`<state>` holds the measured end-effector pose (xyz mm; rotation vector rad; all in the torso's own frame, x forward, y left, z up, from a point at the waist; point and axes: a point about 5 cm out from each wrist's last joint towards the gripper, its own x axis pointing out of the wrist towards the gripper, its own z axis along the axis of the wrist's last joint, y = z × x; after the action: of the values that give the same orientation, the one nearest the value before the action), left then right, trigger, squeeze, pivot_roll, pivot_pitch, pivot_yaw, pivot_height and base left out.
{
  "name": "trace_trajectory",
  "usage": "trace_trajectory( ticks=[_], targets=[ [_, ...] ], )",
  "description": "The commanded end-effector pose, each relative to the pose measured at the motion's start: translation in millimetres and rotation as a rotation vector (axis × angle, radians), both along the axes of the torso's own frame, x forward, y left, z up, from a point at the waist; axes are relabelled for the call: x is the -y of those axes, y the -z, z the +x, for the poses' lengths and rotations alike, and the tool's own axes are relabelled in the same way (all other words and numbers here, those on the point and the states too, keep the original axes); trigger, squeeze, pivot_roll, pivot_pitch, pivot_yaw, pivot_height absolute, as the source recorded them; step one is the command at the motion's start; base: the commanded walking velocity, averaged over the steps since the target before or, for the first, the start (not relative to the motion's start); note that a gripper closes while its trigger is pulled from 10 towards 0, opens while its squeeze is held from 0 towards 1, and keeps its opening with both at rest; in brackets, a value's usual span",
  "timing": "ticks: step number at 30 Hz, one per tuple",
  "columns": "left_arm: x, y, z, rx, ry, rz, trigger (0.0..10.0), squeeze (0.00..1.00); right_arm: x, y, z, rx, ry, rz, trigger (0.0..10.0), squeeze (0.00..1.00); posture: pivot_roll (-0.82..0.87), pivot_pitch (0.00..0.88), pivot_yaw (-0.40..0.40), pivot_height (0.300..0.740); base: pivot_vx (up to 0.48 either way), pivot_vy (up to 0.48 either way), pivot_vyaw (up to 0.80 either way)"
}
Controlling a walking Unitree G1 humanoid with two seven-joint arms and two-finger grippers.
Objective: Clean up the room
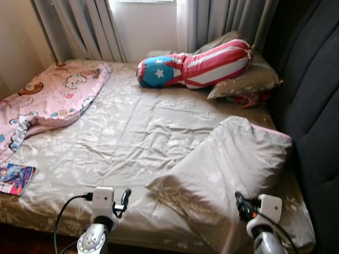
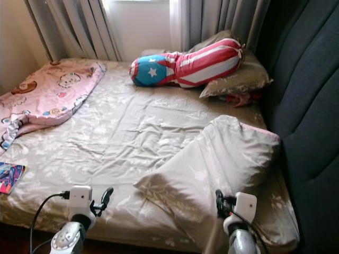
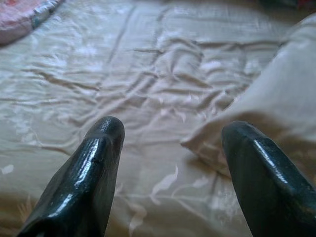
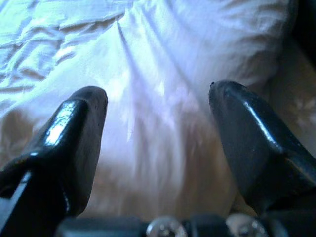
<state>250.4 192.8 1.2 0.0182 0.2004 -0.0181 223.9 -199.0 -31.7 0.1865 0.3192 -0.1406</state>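
A rumpled bed (image 1: 132,132) filled the frame. A large grey pillow (image 1: 233,164) lay at lower right, a stars-and-stripes bolster (image 1: 196,66) at upper centre, a pink blanket (image 1: 47,100) at upper left. The left gripper (image 3: 170,163) and right gripper (image 4: 158,143) both hovered with fingers spread, grasping nothing.

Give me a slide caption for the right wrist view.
Right gripper, jaws open, poised over the large beige pillow lying on the wrinkled bedsheet.
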Motion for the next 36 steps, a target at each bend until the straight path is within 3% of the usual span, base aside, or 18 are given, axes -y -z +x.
trace_trajectory(
  ticks=[1, 10, 17, 36],
  targets=[
    [-0.3, -0.7, -1.7, 0.003, -0.015, 0.002, 10.0, 0.0, 6.4, -1.2, -3.4, 0.017, 0.036, 0.0, 10.0, 0.0, -0.05, 0.0, -0.037, 0.705, 0.0, 0.0, 0.0],
    [1.7, 0.9, -5.5, -0.002, -0.032, -0.011, 10.0, 0.0, 13.3, -2.6, -4.4, 0.01, 0.03, -0.009, 10.0, 0.0, -0.05, 0.0, -0.05, 0.705, 0.0, 0.0, 0.0],
    [1.6, -6.1, 3.4, 0.018, -0.035, -0.02, 10.0, 0.0, 7.7, -2.6, -1.8, 0.008, 0.007, 0.009, 10.0, 0.0, -0.04, 0.0, -0.061, 0.705, 0.276, 0.0, 0.0],
    [-1.5, -3.6, 2.6, -0.009, -0.042, -0.024, 10.0, 0.0, 11.6, 3.1, -5.1, -0.045, 0.019, 0.023, 10.0, 0.0, -0.03, 0.0, -0.063, 0.705, 0.278, 0.0, -0.15]
  ],
)
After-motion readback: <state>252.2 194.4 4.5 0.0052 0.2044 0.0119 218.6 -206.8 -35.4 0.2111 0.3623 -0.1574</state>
